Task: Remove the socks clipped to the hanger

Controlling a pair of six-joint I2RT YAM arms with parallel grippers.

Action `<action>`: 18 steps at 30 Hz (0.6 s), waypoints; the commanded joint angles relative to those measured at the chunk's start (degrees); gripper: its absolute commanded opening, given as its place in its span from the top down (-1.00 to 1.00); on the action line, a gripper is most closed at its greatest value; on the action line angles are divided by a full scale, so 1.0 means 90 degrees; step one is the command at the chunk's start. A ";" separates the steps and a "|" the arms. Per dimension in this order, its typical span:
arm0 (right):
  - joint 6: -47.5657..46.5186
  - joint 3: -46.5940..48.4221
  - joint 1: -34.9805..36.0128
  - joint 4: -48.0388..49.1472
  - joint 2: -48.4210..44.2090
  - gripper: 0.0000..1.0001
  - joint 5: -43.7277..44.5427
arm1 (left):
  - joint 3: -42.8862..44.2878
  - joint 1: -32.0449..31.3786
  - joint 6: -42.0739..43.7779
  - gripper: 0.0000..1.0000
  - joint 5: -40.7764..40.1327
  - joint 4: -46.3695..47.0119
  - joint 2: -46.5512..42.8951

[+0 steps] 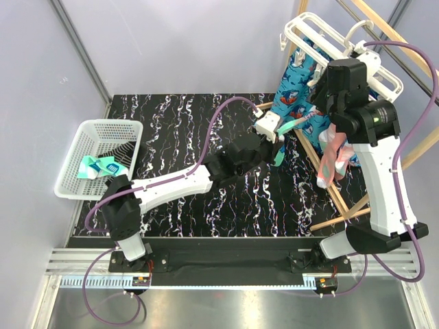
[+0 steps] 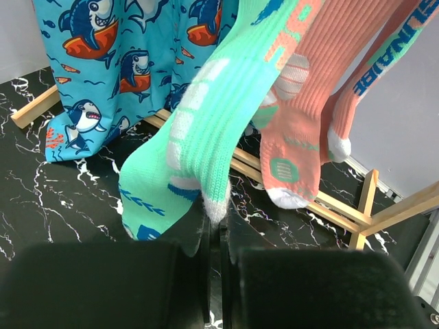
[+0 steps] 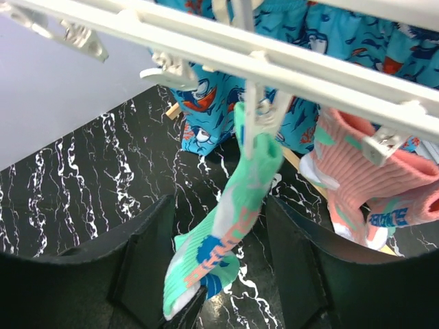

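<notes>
The white hanger [image 1: 322,34] hangs at the back right and crosses the top of the right wrist view [image 3: 288,68]. A mint-green sock [image 3: 240,199] hangs from one of its clips [image 3: 257,113]. My right gripper [image 3: 219,209] is open, with a finger on each side of this sock just below the clip. My left gripper [image 2: 216,219] is shut on the sock's whitish lower tip [image 2: 214,199], well above the table [image 1: 280,137]. Bright blue shark shorts [image 2: 116,62] and salmon-pink socks [image 2: 302,130] hang beside it.
A light wooden bar frame [image 1: 322,171] stands under and behind the hanger. A white basket [image 1: 75,161] at the left holds a mint sock [image 1: 99,166] and a dark striped one [image 1: 123,149]. The table is black marble [image 1: 178,130].
</notes>
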 commanded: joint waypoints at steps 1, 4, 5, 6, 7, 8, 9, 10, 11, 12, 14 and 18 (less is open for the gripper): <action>0.0168 0.0172 0.0383 0.0071 0.0186 -0.27 0.0617 | 0.0056 -0.0032 0.0076 1.00 -0.0195 0.0507 -0.0285; 0.0236 0.0435 0.0511 -0.0144 0.0362 -0.27 0.0909 | 0.0008 -0.0032 0.0008 1.00 -0.0175 0.0517 -0.0314; 0.0265 0.0533 0.0531 -0.0222 0.0411 -0.27 0.0969 | -0.0002 -0.0032 -0.0011 1.00 -0.0175 0.0517 -0.0324; 0.0285 0.0718 0.0531 -0.0291 0.0450 -0.28 0.1095 | -0.0021 -0.0032 -0.0021 1.00 -0.0185 0.0517 -0.0334; 0.0247 0.0777 0.0531 -0.0378 0.0509 -0.29 0.1174 | -0.0031 -0.0032 -0.0031 1.00 -0.0175 0.0517 -0.0344; 0.0217 0.0788 0.0521 -0.0379 0.0519 -0.31 0.1281 | -0.0041 -0.0032 -0.0050 1.00 -0.0165 0.0527 -0.0334; 0.0188 0.0817 0.0521 -0.0418 0.0539 -0.32 0.1524 | -0.0051 -0.0032 -0.0060 1.00 -0.0136 0.0517 -0.0334; 0.0197 0.0865 0.0521 -0.0476 0.0597 -0.32 0.1642 | -0.0061 -0.0042 -0.0080 1.00 -0.0136 0.0517 -0.0344; 0.0226 0.0943 0.0521 -0.0574 0.0646 -0.32 0.1721 | -0.0070 -0.0032 -0.0099 1.00 -0.0117 0.0498 -0.0344; 0.0285 0.1108 0.0521 -0.0662 0.0685 -0.32 0.1799 | -0.0070 -0.0032 -0.0099 1.00 -0.0116 0.0478 -0.0344; 0.0305 0.1227 0.0521 -0.0809 0.0783 -0.32 0.1848 | -0.0119 -0.0032 -0.0119 1.00 -0.0116 0.0478 -0.0373; 0.0285 0.1296 0.0531 -0.0819 0.0773 -0.38 0.2052 | -0.0148 -0.0032 -0.0168 1.00 -0.0126 0.0468 -0.0422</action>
